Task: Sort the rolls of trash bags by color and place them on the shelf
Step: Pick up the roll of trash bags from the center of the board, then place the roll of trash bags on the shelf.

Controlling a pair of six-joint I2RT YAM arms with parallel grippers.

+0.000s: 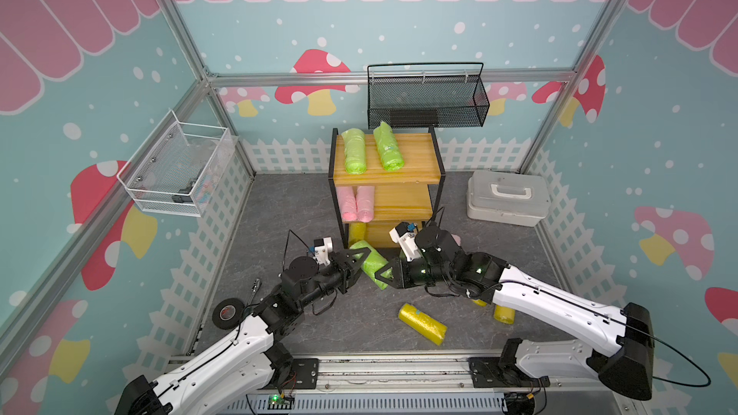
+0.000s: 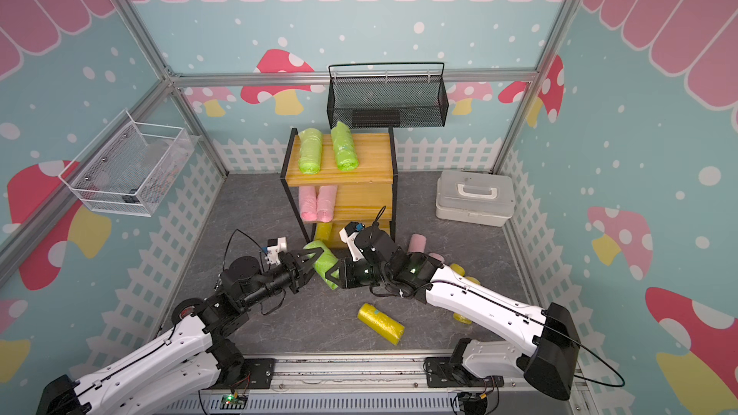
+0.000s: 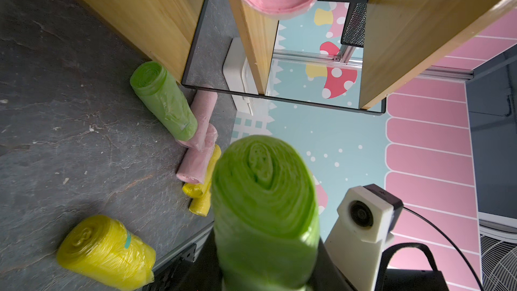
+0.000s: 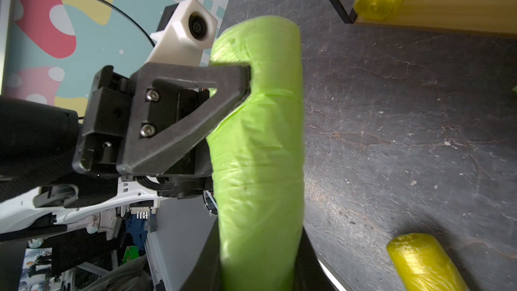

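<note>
Left fingers (image 1: 353, 258) and right fingers (image 1: 389, 275) both pinch one green roll (image 1: 373, 263), held low just in front of the shelf (image 1: 415, 153); neither pair stands wide. From the right wrist we see a left finger denting the wrap near one end, while the other end runs down between the right fingers.

We judge this a hand-over: two arms on one roll, and we cannot tell which is to take it. Next, one pair must open fully while the other holds firm. Then the roll needs a high lift over the shelf's front edge to the top board, where two green rolls (image 1: 354, 151) lie side by side with bare wood next to them. The mesh basket (image 1: 427, 101) hangs just behind and above the shelf, so we would come in from the front.

On the middle board sit two pink rolls (image 1: 346, 203), on the bottom board one yellow roll (image 1: 356, 232). A loose yellow roll (image 1: 422, 323) lies on the desk (image 1: 279, 213) well in front of the shelf; from the left wrist, a spare green roll (image 3: 163, 100), pinks (image 3: 195, 163) and yellows (image 3: 194, 189) huddle by the shelf's foot.

Each roll is a soft cylinder of crinkly, glossy film wound in a spiral; it gives under pressure and may roll on the smooth honey boards. Thin black metal frames the shelf; the desk is grey and veined like slate.
</note>
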